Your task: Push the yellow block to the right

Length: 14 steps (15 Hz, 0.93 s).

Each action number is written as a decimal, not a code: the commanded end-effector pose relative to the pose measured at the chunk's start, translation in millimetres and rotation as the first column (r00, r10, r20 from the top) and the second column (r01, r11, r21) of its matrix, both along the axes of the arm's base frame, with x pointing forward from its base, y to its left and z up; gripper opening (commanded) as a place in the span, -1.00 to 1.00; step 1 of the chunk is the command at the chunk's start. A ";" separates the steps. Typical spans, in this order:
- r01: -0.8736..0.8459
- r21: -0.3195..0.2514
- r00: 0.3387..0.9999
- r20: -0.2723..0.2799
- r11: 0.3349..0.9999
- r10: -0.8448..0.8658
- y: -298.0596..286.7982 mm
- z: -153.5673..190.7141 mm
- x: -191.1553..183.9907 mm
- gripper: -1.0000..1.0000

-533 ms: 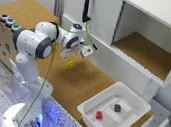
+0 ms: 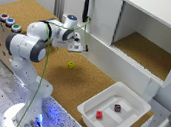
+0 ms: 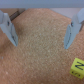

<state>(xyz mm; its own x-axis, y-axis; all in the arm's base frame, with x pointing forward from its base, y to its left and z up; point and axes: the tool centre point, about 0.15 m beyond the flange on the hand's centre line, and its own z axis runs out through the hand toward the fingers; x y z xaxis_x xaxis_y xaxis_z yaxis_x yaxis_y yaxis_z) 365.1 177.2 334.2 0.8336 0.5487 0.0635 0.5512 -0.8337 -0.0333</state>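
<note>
The yellow block (image 2: 71, 65) is a tiny yellow-green cube lying on the cork surface, just below my gripper (image 2: 81, 48) in the exterior view. In the wrist view the yellow block (image 3: 77, 65) shows dark marks and lies on the cork outside the span of the fingers, close to one fingertip (image 3: 68, 44). My gripper (image 3: 40, 45) is open, with only bare cork between its fingers. It hovers above the cork and does not touch the block.
A white tray (image 2: 131, 102) at the exterior view's right holds a small red cube (image 2: 99, 115) and a small dark cube (image 2: 117, 107). A white open cabinet (image 2: 147, 51) stands behind, with a black handle (image 2: 86, 8). Coloured buttons (image 2: 10, 23) sit at the left.
The arm and gripper have shifted slightly over the cork. The gripper stays open, and the block does not appear to have been pushed.
</note>
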 end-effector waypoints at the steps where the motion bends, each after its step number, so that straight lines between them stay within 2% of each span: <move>1: 0.313 0.017 0.948 0.049 0.950 -0.313 22.7 16.4 -11.0 1.00; 2: 0.333 0.038 0.941 0.048 0.942 -0.335 22.4 9.4 -9.8 1.00; 3: 0.363 0.091 0.928 0.047 0.927 -0.369 19.2 0.0 -7.9 1.00; 5: 0.380 0.155 0.921 0.029 0.912 -0.389 11.9 -16.3 -2.4 1.00; 6: 0.370 0.151 0.926 0.020 0.917 -0.377 9.2 -23.8 0.4 -1.00; 9: 0.359 0.192 0.930 0.006 0.914 -0.366 1.7 -48.9 4.8 -1.00; 14: 0.350 0.176 0.936 -0.017 0.920 -0.352 -15.0 -79.5 11.1 -1.00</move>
<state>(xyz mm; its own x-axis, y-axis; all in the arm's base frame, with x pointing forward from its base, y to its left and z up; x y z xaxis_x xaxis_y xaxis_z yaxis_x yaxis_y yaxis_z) 364.8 182.5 292.8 0.9736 0.1849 0.1339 0.2002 -0.9734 -0.1116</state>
